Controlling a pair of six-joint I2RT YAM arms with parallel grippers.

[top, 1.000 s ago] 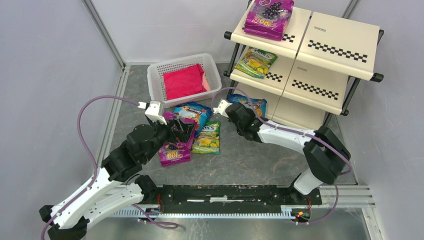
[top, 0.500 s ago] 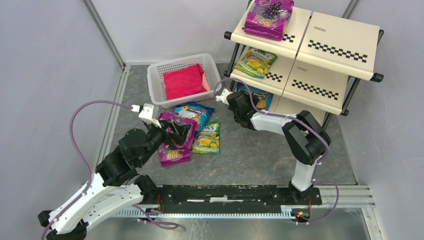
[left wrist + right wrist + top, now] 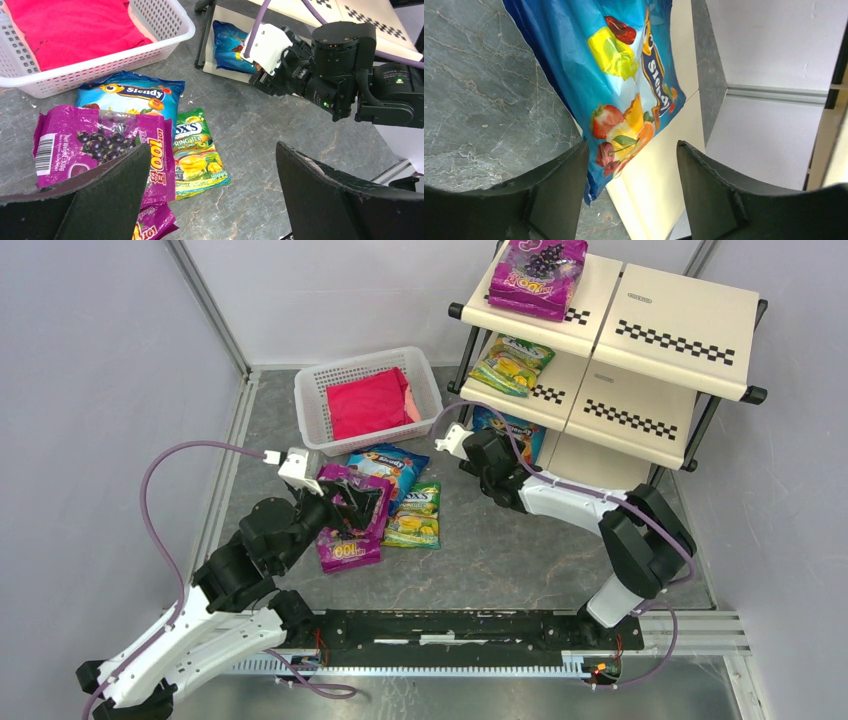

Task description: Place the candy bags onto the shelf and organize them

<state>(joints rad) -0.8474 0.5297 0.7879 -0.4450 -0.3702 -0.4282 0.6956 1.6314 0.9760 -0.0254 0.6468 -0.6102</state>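
Note:
The shelf (image 3: pixel 655 335) stands at the back right. A purple bag (image 3: pixel 540 275) lies on its top tier, a green-yellow bag (image 3: pixel 512 362) on the middle tier and a blue bag (image 3: pixel 508 430) (image 3: pixel 624 65) on the bottom tier (image 3: pixel 669 170), its near end hanging over the floor. My right gripper (image 3: pixel 488 445) (image 3: pixel 631 145) is open right in front of that blue bag. On the floor lie a blue bag (image 3: pixel 130 95), a green-yellow bag (image 3: pixel 197 155) and purple bags (image 3: pixel 95 145). My left gripper (image 3: pixel 355 502) (image 3: pixel 212 147) is open and empty above them.
A white lattice basket (image 3: pixel 315 405) with a folded pink cloth (image 3: pixel 368 402) stands behind the floor bags. The right arm (image 3: pixel 325 65) reaches across in front of the shelf. Grey walls close in on both sides. The shelf's right half carries no bags.
The blue bag went from in front of the shelf onto the bottom tier. My right gripper has moved a little toward the shelf. The left arm shifted slightly left, then held still.

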